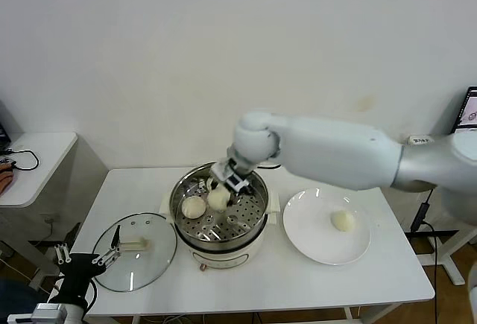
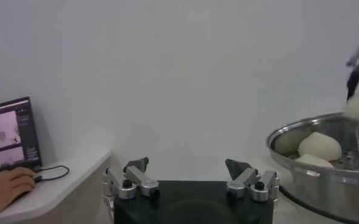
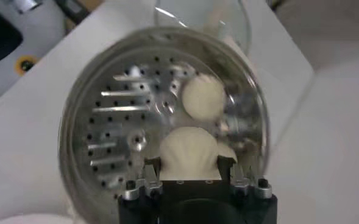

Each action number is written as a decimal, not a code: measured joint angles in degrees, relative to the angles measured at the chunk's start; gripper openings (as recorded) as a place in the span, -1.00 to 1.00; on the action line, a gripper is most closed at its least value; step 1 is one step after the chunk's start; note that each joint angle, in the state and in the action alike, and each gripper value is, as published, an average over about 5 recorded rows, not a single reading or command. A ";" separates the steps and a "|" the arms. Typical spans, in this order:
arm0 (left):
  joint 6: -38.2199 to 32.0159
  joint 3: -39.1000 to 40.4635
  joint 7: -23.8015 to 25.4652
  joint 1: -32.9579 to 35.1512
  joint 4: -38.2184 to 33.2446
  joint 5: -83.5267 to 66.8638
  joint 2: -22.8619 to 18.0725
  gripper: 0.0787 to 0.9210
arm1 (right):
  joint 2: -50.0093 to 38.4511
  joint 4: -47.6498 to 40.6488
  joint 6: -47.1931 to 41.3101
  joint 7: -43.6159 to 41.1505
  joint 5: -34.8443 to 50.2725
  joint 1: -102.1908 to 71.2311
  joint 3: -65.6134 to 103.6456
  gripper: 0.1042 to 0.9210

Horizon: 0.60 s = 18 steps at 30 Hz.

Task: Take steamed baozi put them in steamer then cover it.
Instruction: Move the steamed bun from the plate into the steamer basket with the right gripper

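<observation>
The steamer is a shiny steel pot with a perforated tray on a cream base, at the table's middle. My right gripper is over its tray, shut on a cream-white baozi; the right wrist view shows the baozi between the fingers. Another baozi lies on the tray beside it and also shows in the right wrist view. The left wrist view shows two baozi in the pot. One baozi lies on the white plate. My left gripper is open and empty, raised at the front left.
The round glass lid with a white handle lies flat on the table left of the steamer, close to my left gripper. A second white table with a cable stands at the far left. A laptop and a person's hand show in the left wrist view.
</observation>
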 measured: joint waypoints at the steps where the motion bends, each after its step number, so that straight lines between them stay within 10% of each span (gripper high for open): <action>1: 0.00 -0.11 0.00 0.04 0.02 -0.04 -0.02 0.77 | 0.46 0.10 0.55 -0.12 -0.46 -0.26 -0.38 0.18; 18: -0.11 -0.48 0.02 0.11 0.17 -0.42 -0.32 0.77 | 3.23 2.21 7.97 -2.95 -5.89 -1.43 -3.25 0.32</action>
